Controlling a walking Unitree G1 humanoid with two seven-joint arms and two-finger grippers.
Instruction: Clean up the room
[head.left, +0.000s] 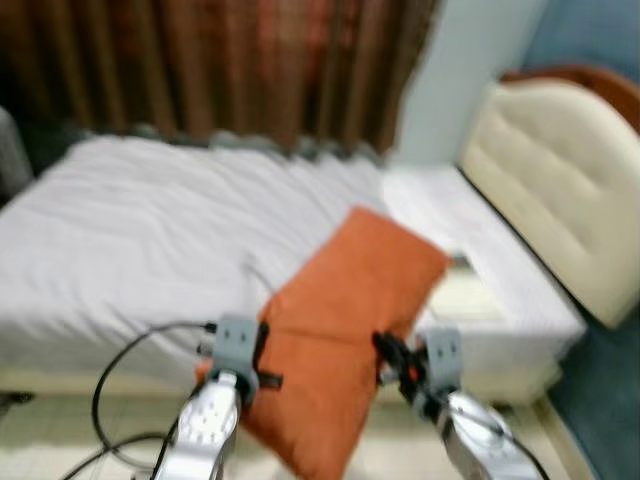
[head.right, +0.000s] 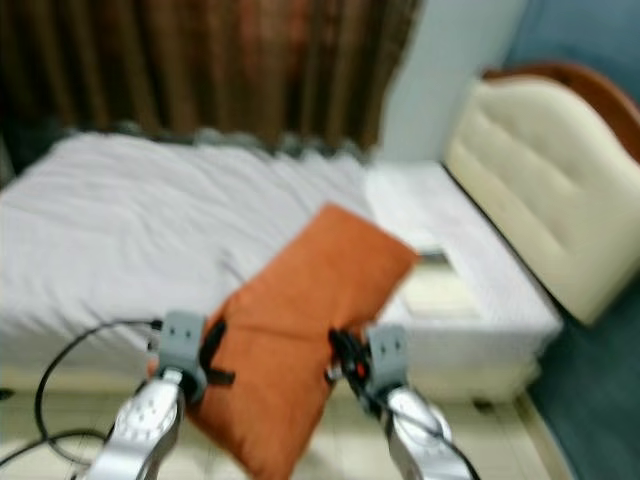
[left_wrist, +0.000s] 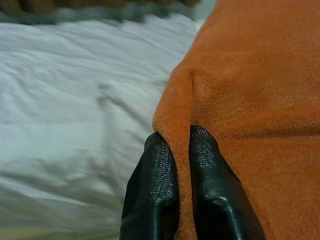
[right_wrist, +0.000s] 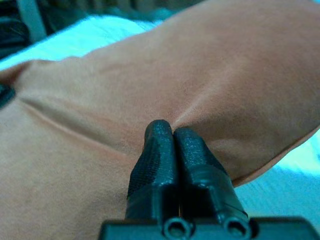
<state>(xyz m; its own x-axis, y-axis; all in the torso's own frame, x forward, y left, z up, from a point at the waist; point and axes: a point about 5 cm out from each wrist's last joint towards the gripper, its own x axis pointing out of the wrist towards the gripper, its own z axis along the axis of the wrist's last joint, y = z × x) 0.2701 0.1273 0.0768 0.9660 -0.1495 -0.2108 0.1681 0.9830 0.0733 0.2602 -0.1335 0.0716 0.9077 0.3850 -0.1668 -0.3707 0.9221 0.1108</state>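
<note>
Both of your grippers, left gripper (left_wrist: 181, 150) and right gripper (right_wrist: 171, 136), pinch opposite edges of the orange pillow (head.left: 345, 320), which you hold stretched between them above the white bed's (head.left: 130, 240) near edge, probably for laying it down.
</note>
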